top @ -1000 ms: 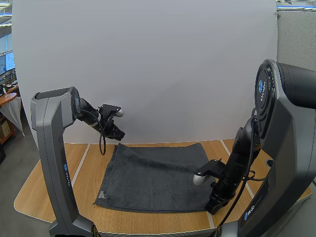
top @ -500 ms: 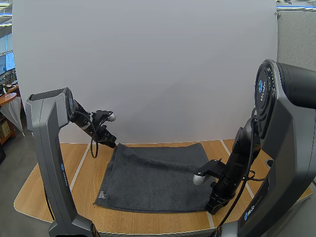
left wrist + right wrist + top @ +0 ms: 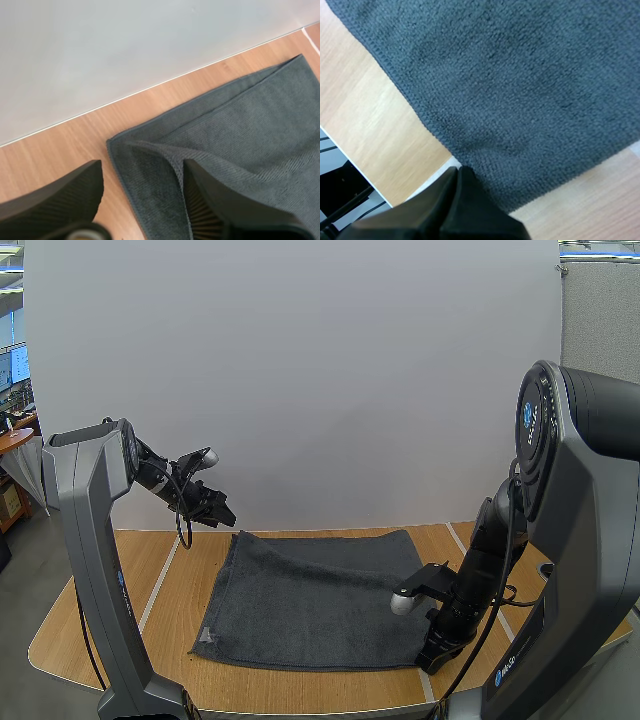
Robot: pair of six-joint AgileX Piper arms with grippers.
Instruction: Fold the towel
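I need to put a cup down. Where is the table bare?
Bare table left of the towel and a thin strip along its near edge. Crowded: right gripper at its near right corner, left gripper over the far left one.

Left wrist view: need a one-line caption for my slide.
Left gripper, fingers open, poised above the rumpled far corner of the grey towel on the wooden table.
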